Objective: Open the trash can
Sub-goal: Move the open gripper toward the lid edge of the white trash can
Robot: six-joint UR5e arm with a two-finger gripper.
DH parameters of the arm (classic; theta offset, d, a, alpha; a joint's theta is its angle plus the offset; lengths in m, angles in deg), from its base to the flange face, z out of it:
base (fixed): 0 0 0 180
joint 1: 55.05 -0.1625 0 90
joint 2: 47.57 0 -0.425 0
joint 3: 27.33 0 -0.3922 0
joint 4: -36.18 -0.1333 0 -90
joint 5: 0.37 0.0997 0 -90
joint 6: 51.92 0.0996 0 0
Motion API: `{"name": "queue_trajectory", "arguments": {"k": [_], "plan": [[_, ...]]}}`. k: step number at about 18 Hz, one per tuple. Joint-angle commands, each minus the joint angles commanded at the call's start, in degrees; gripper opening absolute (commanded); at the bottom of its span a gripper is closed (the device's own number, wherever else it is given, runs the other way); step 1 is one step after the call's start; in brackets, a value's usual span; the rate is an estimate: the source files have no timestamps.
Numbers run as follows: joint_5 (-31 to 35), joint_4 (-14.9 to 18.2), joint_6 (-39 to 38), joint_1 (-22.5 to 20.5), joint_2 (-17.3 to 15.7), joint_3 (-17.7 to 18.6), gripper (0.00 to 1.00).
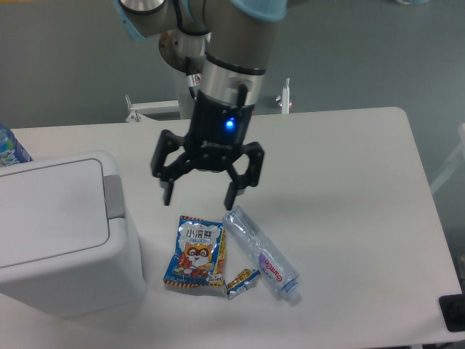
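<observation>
The trash can (58, 233) is a large boxy white bin at the left of the table, its flat lid down and its grey push tab (114, 196) on the right edge. My gripper (198, 198) hangs open and empty high above the table, to the right of the tab. Its two dark fingers (167, 190) point down, spread wide. It touches nothing.
A colourful snack packet (195, 251), a small wrapped sweet (242, 283) and a crushed clear plastic bottle (260, 251) lie on the white table (349, 189) right of the bin. A blue bottle top (10, 147) shows at the far left edge behind the bin.
</observation>
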Motion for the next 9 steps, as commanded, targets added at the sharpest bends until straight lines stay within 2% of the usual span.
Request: {"name": "queue_trajectory", "arguments": {"k": [6,9], "plan": [[0.3,-0.1,-0.5,0.4,-1.6,3.1,1.00],[0.3,-0.1,-0.5,0.6,-1.6,3.4,1.00]]}}
